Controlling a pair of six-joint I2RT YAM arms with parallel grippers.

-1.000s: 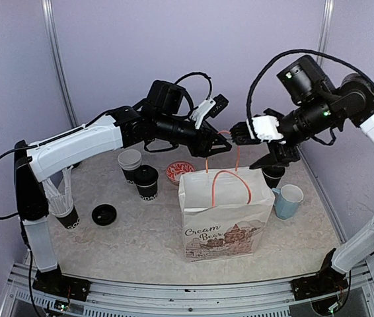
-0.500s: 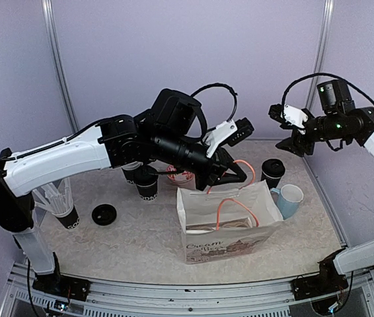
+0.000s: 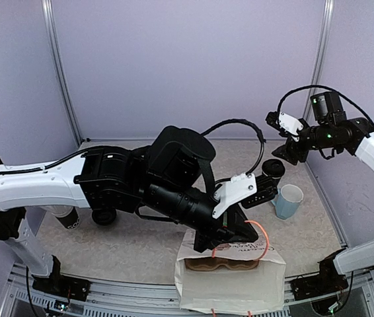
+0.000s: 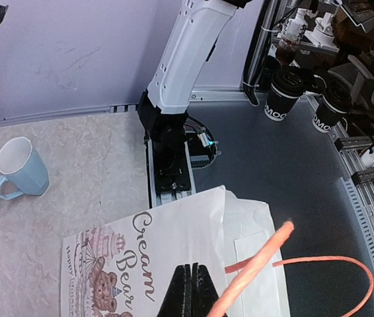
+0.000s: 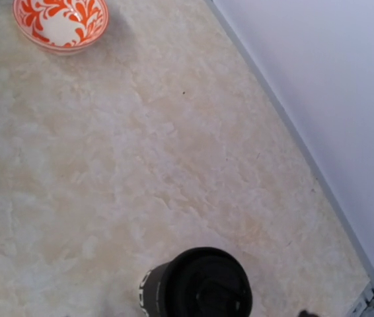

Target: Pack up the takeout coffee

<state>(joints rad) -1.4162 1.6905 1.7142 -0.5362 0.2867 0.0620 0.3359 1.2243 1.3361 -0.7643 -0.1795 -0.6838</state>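
Observation:
The white paper bag (image 3: 233, 290) printed "Cream Bear" (image 4: 141, 264) hangs tilted over the table's near edge. My left gripper (image 3: 232, 239) (image 4: 188, 271) is shut, and the bag's orange handle (image 3: 261, 234) (image 4: 260, 261) runs out beside its fingers. One takeout coffee (image 3: 273, 170) (image 5: 197, 287), a black cup with a black lid, stands upright at the back right. My right gripper (image 3: 278, 125) hovers above it, apart from it. No fingers show at the middle of the right wrist view, so its jaws stand apart and hold nothing. My left arm hides any other cups.
A light-blue mug (image 3: 287, 200) (image 4: 22, 168) stands just in front of the lidded cup. An orange-patterned bowl (image 5: 60, 20) sits farther left. The straw cup (image 3: 68, 219) peeks out under my left arm. The right arm's base (image 4: 174, 145) is to the right of the bag. Two lidded black cups (image 4: 285, 92) stand off the table.
My left arm has swung from mid-table to the near edge, taking the bag with it by the handle. My right gripper stays at the back right, slightly lower.

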